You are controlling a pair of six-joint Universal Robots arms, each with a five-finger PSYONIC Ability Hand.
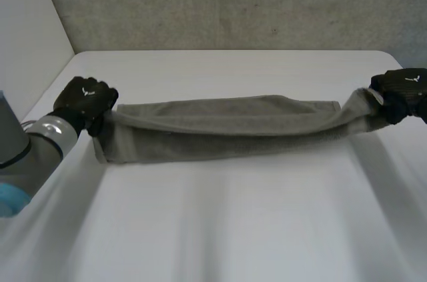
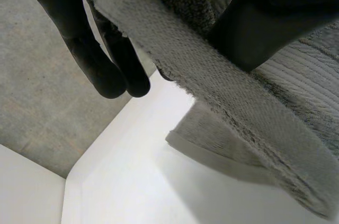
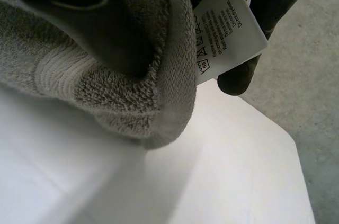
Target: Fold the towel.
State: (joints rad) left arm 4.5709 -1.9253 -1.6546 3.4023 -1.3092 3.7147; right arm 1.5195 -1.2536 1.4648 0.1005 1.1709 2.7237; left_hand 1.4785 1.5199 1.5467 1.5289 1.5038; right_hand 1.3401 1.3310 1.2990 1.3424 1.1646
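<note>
While your left hand (image 1: 83, 99) clenches the towel (image 1: 220, 125) by its left end and your right hand (image 1: 400, 92) pinches the right end beside the care label (image 3: 225, 33), the towel lies stretched across the table (image 1: 220, 229), its middle apparently resting on it. Pull the hands further apart and an end could slip from its pinch. Bring them together unevenly and the layers may skew. The long axis runs side to side, one end pointing at each hand.
</note>
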